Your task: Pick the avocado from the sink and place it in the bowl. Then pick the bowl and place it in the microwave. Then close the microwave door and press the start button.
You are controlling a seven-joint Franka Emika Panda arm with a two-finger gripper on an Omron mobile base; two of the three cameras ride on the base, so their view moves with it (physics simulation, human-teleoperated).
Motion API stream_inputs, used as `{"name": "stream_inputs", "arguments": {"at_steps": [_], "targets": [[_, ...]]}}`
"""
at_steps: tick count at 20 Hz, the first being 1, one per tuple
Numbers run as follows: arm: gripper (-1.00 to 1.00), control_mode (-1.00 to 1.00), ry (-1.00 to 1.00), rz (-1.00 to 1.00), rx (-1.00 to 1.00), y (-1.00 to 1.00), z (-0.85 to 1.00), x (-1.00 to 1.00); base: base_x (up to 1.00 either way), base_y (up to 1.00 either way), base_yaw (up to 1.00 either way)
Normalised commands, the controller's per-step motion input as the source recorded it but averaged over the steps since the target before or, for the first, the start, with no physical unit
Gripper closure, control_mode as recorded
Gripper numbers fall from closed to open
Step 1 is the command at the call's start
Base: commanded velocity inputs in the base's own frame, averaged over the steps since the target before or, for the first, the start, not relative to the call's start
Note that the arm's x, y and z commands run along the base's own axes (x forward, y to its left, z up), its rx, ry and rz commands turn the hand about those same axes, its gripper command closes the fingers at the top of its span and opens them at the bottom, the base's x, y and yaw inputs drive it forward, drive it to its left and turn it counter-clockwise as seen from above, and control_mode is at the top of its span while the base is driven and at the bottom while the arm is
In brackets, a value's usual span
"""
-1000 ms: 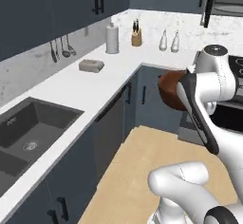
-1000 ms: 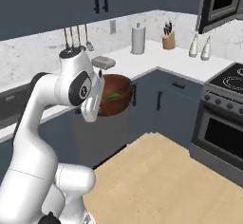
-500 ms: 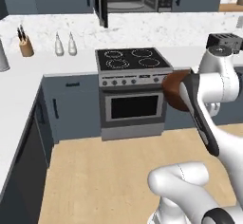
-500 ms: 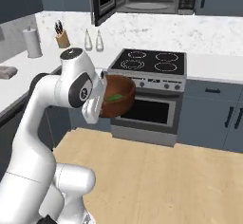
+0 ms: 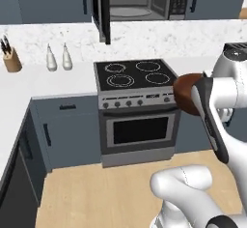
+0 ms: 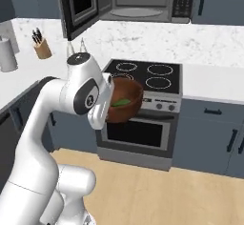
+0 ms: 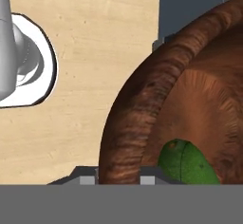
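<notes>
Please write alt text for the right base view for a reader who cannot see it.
A white robot arm's end effector holds a reddish-brown bowl with an avocado inside, in front of a black stove. Above, the microwave stands with its door swung open.

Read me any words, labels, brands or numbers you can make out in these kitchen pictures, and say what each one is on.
No text can be read anywhere.
Microwave control panel: rows of small light marks, too small and blurred to read.
Stove front: knobs and a pale strip, nothing legible.
Bowl, avocado, knife block, bottles: no markings.
</notes>
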Motion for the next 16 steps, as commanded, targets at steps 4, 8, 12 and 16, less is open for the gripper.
{"name": "stream_inputs", "arguments": {"at_steps": [4, 8, 12, 16], "targets": [[1.00, 1.00, 0.00, 0.00, 0.00, 0.00, 0.00, 0.00, 1.00, -0.02, 0.13], [1.00, 1.00, 0.00, 0.00, 0.00, 0.00, 0.00, 0.00, 1.00, 0.03, 0.24], [1.00, 1.00, 0.00, 0.00, 0.00, 0.00, 0.00, 0.00, 1.00, -0.32, 0.45], [1.00, 1.00, 0.00, 0.00, 0.00, 0.00, 0.00, 0.00, 0.89, -0.28, 0.52]]}}
